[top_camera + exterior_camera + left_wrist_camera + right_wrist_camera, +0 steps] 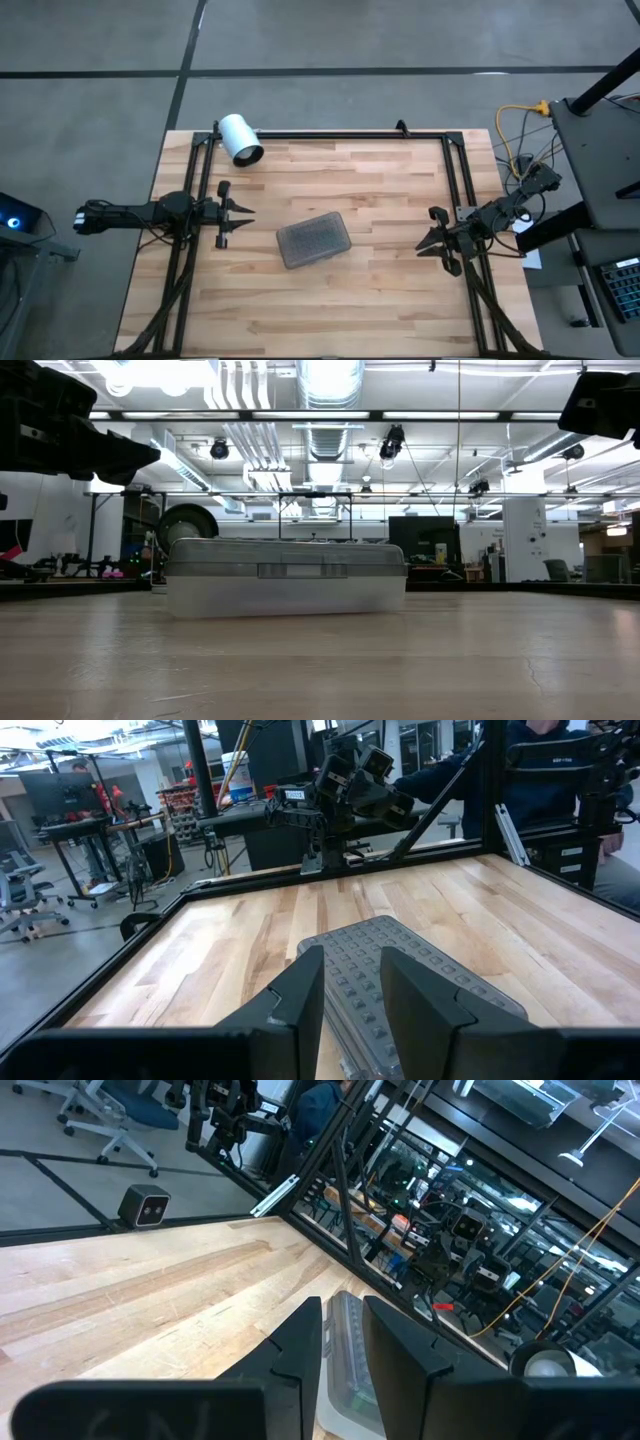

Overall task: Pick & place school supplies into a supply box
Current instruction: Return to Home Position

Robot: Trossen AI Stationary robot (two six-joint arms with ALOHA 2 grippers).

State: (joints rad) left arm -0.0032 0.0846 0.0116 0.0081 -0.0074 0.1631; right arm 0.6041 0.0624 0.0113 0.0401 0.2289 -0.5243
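The supply box [314, 240], a clear case with its grey dotted lid closed, lies flat on its base in the middle of the wooden table. It also shows in the low view [285, 578]. No pens, pencils or scissors are in view. My left gripper [243, 220] hovers open and empty to the box's left, pointing at the box, whose lid shows past its fingers [400, 970]. My right gripper [425, 245] hovers open and empty to the box's right, also pointing at the box [350, 1355].
A white cylinder [240, 138] lies at the table's far left corner. A black frame [330, 134] runs along the far edge and down both sides. A person in dark clothes [540, 760] sits beyond the table's right side.
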